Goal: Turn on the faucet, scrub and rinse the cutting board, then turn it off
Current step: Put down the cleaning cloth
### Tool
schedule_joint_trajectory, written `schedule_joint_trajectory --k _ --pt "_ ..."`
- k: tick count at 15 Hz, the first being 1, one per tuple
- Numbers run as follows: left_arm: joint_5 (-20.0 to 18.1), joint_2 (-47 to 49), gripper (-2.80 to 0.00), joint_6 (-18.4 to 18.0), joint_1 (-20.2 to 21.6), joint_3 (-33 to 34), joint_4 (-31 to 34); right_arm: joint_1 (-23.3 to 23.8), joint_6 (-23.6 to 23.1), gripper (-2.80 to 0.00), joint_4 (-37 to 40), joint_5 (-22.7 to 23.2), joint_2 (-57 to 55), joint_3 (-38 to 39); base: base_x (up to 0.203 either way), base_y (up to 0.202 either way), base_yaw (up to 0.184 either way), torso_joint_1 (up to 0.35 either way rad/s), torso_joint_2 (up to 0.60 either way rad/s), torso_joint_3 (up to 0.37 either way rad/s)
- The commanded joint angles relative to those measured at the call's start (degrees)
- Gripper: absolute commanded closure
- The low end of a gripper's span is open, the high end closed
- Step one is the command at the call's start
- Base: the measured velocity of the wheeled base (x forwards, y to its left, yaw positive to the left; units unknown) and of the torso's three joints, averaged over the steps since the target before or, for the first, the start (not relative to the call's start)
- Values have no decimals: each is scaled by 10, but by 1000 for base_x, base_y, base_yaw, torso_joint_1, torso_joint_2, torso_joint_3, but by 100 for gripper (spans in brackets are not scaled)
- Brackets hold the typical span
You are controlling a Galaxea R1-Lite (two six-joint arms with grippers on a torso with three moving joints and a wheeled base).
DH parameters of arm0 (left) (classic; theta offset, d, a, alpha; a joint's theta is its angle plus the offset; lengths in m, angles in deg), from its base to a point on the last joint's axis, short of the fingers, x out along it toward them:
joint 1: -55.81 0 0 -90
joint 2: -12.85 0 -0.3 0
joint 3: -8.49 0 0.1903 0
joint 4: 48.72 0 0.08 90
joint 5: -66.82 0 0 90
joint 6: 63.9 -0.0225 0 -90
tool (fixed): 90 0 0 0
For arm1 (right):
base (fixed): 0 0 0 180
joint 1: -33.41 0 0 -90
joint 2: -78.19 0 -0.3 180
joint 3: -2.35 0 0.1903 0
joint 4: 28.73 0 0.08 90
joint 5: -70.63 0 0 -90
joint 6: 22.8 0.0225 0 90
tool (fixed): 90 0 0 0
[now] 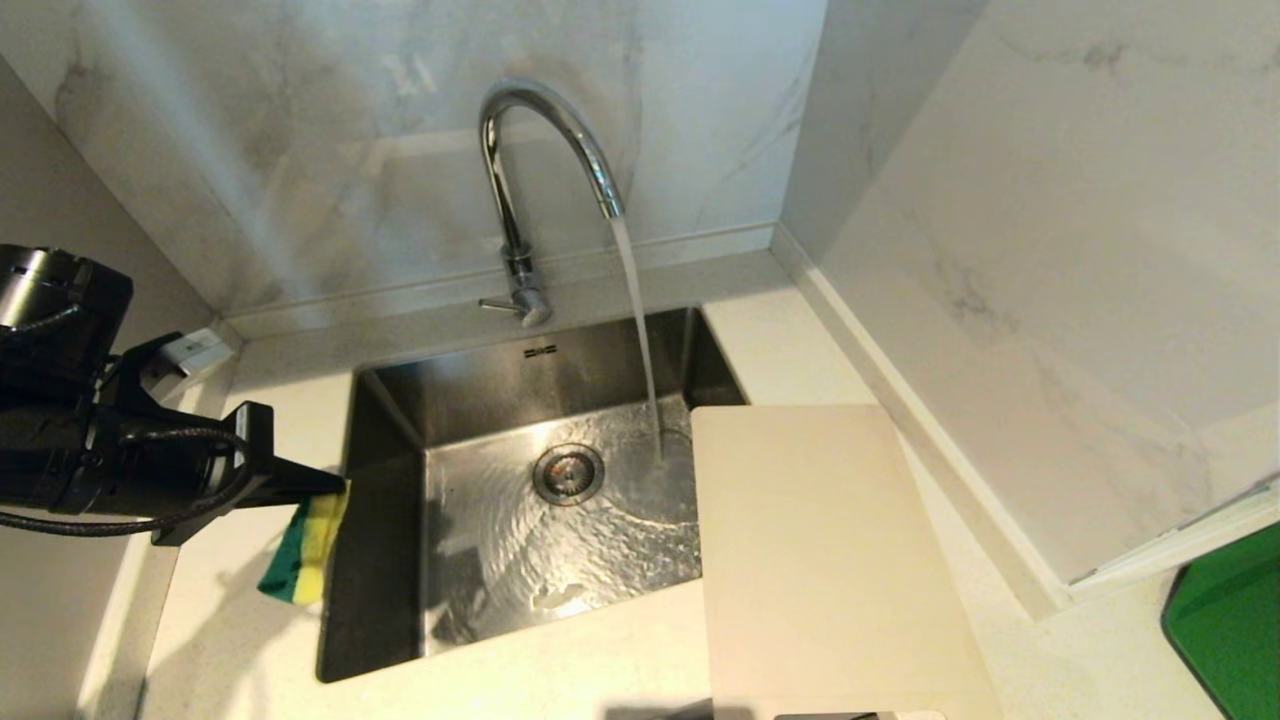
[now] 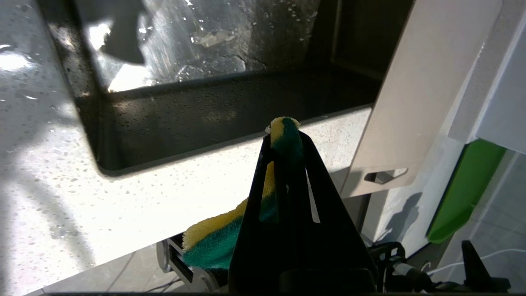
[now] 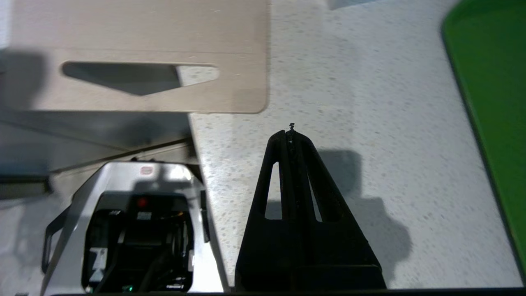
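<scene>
faucet [image 1: 520,200]: on, back of the sink; stream [image 1: 640,340] falls from the spout into the basin, landing just left of the board's far corner.
lever [image 1: 497,304]: sticks out to the faucet's left at its base.
sink [image 1: 385,560]: steel, wet, water rippling around the drain [image 1: 568,473].
board [image 1: 830,560]: flat on the counter right of the sink, its left edge overhanging the basin; handle slot at the near end, past the counter's front edge. Looks dry and not under the stream.
left gripper [image 1: 335,485]: over the counter at the sink's left rim, jaws clamped tight on the sponge [image 1: 305,545], which hangs down from the tips. Well apart from the board.
sponge colour: green and yellow, squeezed thin between the fingers in the left wrist view.
right gripper [image 3: 291,133]: jaws pressed together, holding nothing, low over bare counter [image 3: 349,82] just beside the board's handle end; out of the head view.
green tray [image 1: 1230,620]: far right, not part of the job.
done: water on, sponge picked up.
left: bring board under the stream, scrub, rinse, shut the faucet.
progress: early, roughly a quarter by my guess.
next likely: sponge across to the board, or right gripper takes the handle end.
</scene>
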Motion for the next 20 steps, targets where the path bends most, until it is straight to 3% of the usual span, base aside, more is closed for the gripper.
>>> schedule_joint_trajectory --k 1,7,12,13,16,20 --pt "-1 1 0 2 -5 0 1 -48 1 0 0 0 -1 0 0 0 0 0 0 0" --pt "1 13 0 -4 -7 -3 -12 -50 23 0 0 -7 162 0 0 0 0 0 0 0" --pt "23 38 0 -7 -7 -13 -10 -50 32 0 -2 -14 164 1 0 0 0 0 0 0" --pt "55 46 0 -17 -7 -13 -2 -50 32 0 -11 -14 164 3 0 0 0 0 0 0" --pt "149 85 0 -131 7 -9 48 -50 36 0 -36 -15 164 11 0 0 0 0 0 0" --pt "162 121 0 -157 47 -7 58 -50 36 0 -35 -15 164 11 0 0 0 0 0 0"
